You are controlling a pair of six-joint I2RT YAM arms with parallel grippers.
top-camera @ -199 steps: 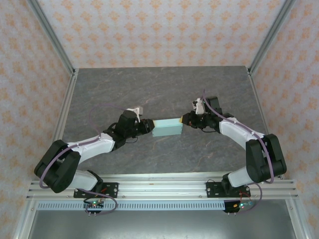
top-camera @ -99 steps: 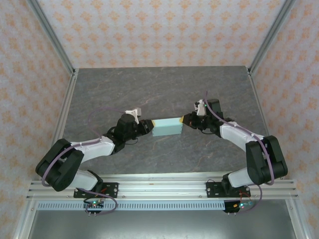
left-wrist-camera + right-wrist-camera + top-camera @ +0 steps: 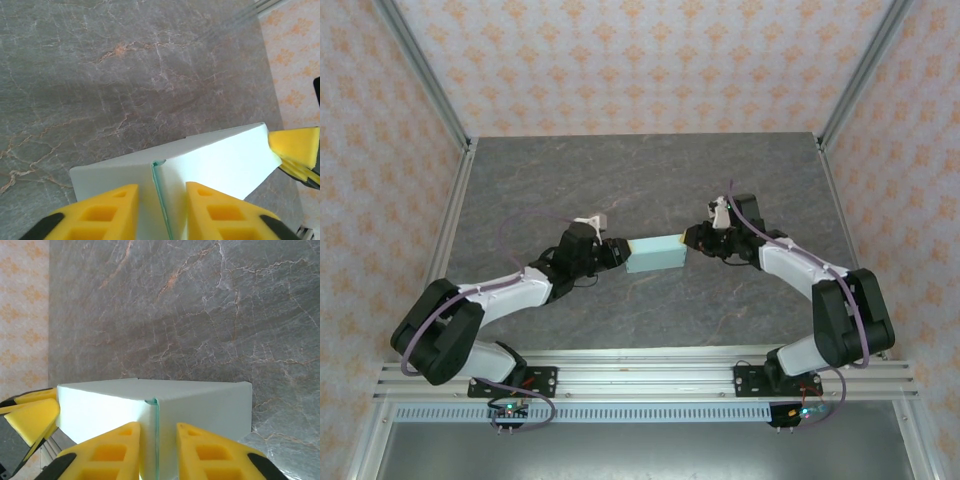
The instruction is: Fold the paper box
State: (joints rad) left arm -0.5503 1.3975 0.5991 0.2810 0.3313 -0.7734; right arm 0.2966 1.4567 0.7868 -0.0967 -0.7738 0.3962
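Paper box point(image 3: 656, 254) braced from both ends at mid-frame on the table point(image 3: 570, 170).
Left end effector point(image 3: 161, 195) and right end effector point(image 3: 158, 432) each stand narrowly parted, tips against an end of the paper box and astride its seam. The paper box lies where it did a second ago.

Grey marble-look tabletop point(image 3: 650, 180), orange-pattern wallpaper walls point(image 3: 640, 60), alu frame rails point(image 3: 420, 75)

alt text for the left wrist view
A pale mint paper box, grey marbled table behind it, has its near end's seam between the left tool's two yellow fingers. The right tool's yellow tip sits at the box's far corner.
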